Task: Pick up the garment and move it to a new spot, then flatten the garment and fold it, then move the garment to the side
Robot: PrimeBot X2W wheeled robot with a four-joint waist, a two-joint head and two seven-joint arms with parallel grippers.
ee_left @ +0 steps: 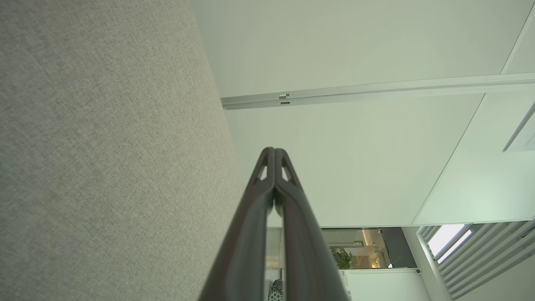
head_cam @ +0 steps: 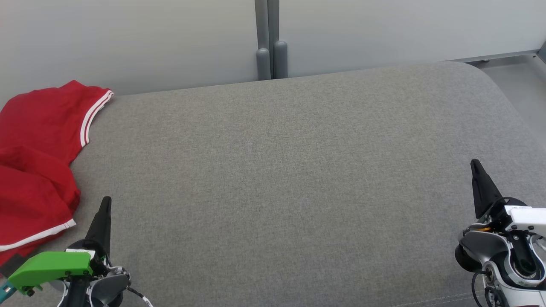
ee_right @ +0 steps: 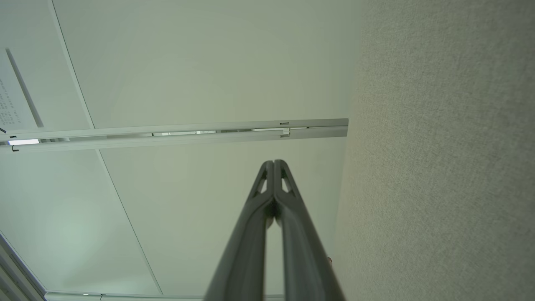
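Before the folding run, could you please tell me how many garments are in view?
1: a red garment with white trim, crumpled at the left edge of the grey cushion; the frame crops it, so others may be hidden.

left gripper [head_cam: 106, 203]: long dark pointed fingers [head_cam: 100, 226], green block [head_cam: 49, 266], thin cable [head_cam: 138, 295] | right gripper [head_cam: 474, 165]: same dark fingers, white block [head_cam: 527, 215], round grey joint [head_cam: 477, 247]
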